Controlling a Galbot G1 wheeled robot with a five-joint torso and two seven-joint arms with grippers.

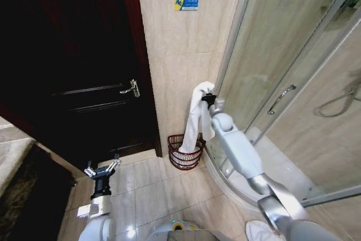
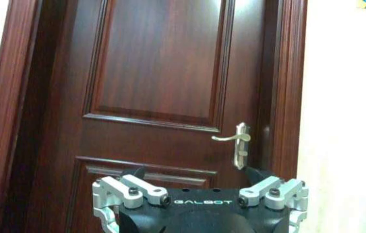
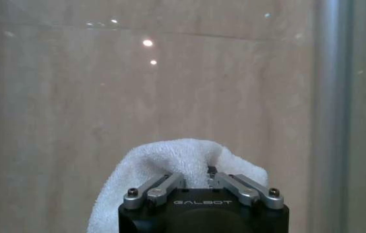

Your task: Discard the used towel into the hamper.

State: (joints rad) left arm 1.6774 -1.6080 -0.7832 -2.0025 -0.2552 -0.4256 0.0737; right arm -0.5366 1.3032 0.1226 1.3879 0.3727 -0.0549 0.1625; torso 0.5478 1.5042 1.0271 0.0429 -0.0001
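Two end effectors show: left of the hamper [image 1: 185, 152], the left end effector [image 1: 102, 168] hangs spread wide and empty before the dark door [image 1: 84, 71]. Above the hamper, the right end effector [image 1: 206, 100] pinches the white towel [image 1: 197, 118], its tail dangling into the basket.
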